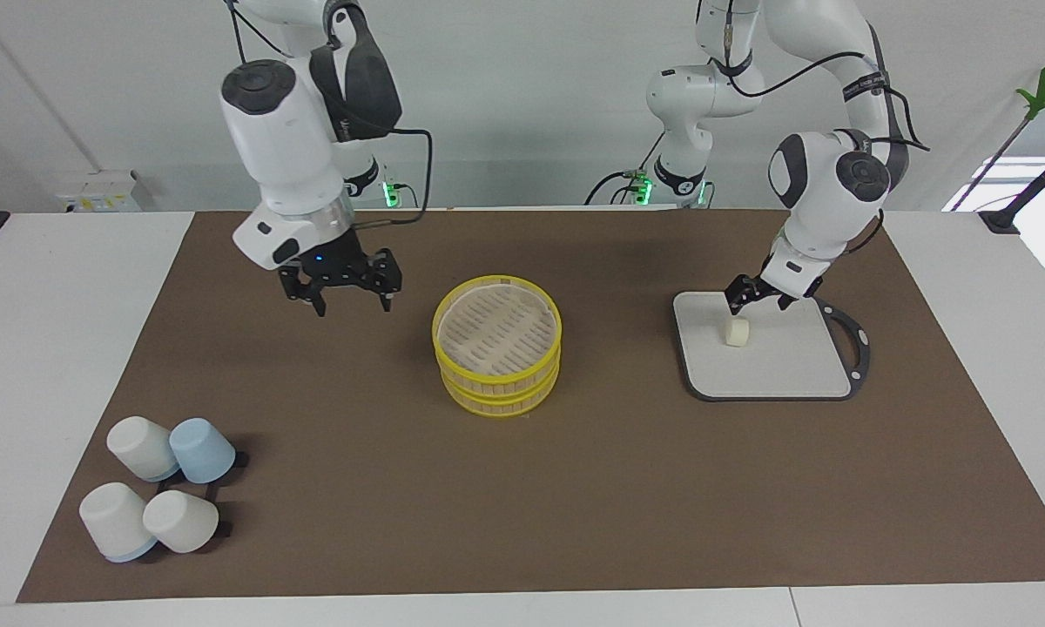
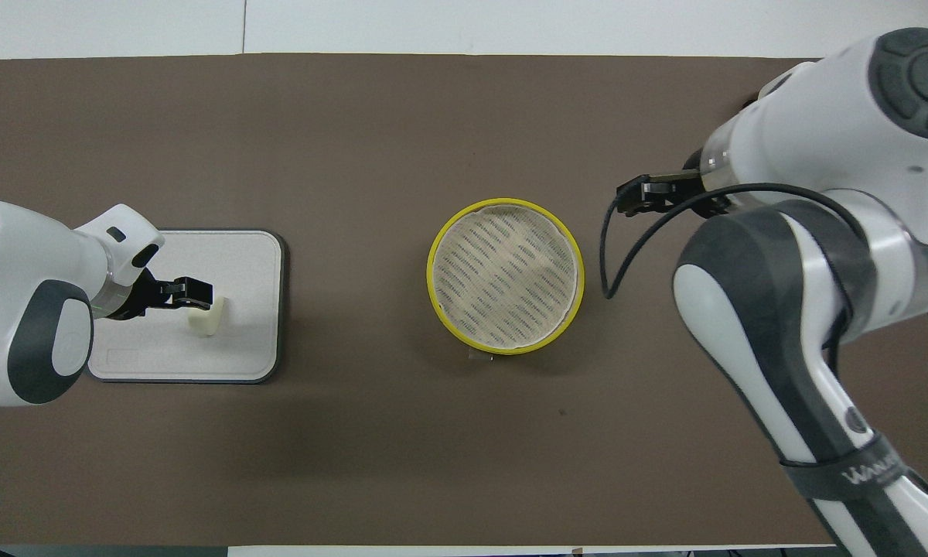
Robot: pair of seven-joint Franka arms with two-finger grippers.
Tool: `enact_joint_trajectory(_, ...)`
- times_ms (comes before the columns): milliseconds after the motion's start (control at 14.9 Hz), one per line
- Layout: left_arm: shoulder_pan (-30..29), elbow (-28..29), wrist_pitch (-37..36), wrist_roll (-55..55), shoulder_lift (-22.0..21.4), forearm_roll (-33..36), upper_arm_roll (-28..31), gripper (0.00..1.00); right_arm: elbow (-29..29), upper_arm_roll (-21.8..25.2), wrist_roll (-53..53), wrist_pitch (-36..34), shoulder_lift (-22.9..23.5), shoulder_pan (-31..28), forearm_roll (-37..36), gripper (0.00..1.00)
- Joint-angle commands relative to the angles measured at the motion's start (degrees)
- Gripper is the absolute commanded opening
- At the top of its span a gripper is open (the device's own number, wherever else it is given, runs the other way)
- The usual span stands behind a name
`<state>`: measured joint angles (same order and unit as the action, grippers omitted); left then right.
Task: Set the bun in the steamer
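Observation:
The bun [image 1: 737, 332] stands on the grey board [image 1: 784, 366] toward the left arm's end of the table, and also shows in the overhead view [image 2: 207, 317]. My left gripper [image 1: 759, 303] is open and empty. It hangs low over the board, just above the bun on the robots' side, and does not touch it; it also shows in the overhead view [image 2: 199, 297]. The yellow-rimmed steamer [image 1: 498, 383] stands mid-table with its slatted top tier bare; its rim also shows in the overhead view [image 2: 431, 272]. My right gripper [image 1: 353, 305] is open and empty, raised over the mat beside the steamer, where the right arm is moving.
Several upturned white and pale blue cups [image 1: 161, 496] are grouped at the right arm's end, farther from the robots than the steamer. A brown mat [image 1: 522, 505] covers the table. The board [image 2: 162, 352] has a dark rim and a loop handle.

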<state>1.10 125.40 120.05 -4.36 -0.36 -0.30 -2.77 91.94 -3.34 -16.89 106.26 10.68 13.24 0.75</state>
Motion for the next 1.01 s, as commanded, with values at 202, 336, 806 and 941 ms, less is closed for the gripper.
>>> enact_joint_trajectory(202,0.2,5.7,10.1,0.5,1.2,0.4,-0.1,1.0,-24.0,1.1,-17.9,-5.4,19.0,10.4,-3.5,0.97)
enact_joint_trajectory(336,0.2,6.6,12.5,0.6,2.3,0.4,-0.1,1.0,-30.5,2.0,-22.7,-6.8,25.0,14.7,-5.3,0.96)
enact_joint_trajectory(806,1.4,7.1,15.4,0.0,5.6,0.3,0.0,0.42,-32.4,3.2,-31.5,-3.9,29.2,22.5,-4.6,0.94)
enact_joint_trajectory(941,1.4,7.1,14.3,-0.9,5.5,0.3,0.0,0.1,-32.4,2.9,-31.5,-3.5,29.0,22.9,-3.7,0.92)
